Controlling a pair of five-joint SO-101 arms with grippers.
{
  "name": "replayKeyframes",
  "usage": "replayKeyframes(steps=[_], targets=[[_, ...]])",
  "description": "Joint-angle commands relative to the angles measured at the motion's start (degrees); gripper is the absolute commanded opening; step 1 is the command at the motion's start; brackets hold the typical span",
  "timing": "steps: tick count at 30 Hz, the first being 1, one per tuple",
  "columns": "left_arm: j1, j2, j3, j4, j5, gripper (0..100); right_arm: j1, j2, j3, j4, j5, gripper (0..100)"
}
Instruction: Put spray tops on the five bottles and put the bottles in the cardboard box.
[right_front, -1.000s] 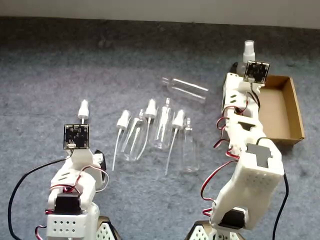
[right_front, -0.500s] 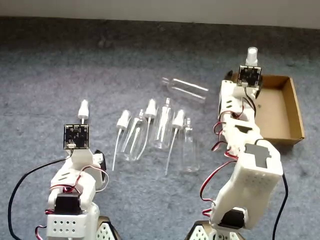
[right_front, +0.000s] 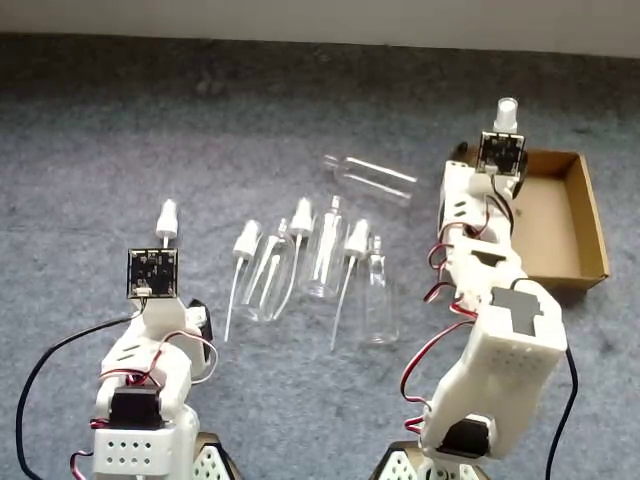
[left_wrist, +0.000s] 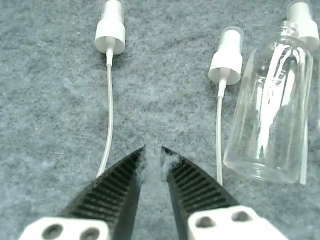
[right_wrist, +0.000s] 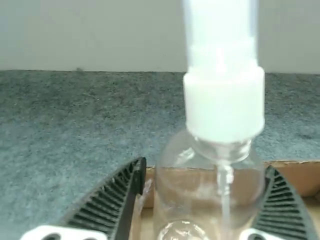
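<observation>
**A:** Start at the right hand.

**B:** The right hand is spread around an upright bottle. One finger is close against the glass and the other leaves a thin gap. A top sits on the bottle's neck, with its tube hanging down inside.

**A:** And the box?

**B:** Cardboard shows just under the fingers. The box runs from the hand to its right and back toward that arm's base, so the bottle is at the box's far left corner. I cannot tell whether the bottle's base rests on the box floor.

**A:** The left hand?

**B:** The left hand is low over the table. Its fingers are almost together with only a narrow slit between the tips, and it holds nothing. Just ahead lies a loose top, whose tube runs back to beside one finger. To the right of that is a second top, then a bare bottle on its side, close alongside the second top's tube.

**A:** Farther out?

**B:** Farther right, between the two arms, lie a third top, a second bare bottle, a fourth top and a third bare bottle. A last bare bottle lies apart from that row, to the left of the right hand.
</observation>
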Motion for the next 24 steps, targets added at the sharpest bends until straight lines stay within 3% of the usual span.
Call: replayKeyframes(steps=[1, 24], targets=[[1.0, -0.5, 1.2, -1.2, 0.0, 1, 0.1, -3.6, 0.8, 0.4, 0.7, 31.7], [1.0, -0.5, 1.2, -1.2, 0.0, 1, 0.7, -26.3, 3.2, 31.3, 0.4, 31.7]])
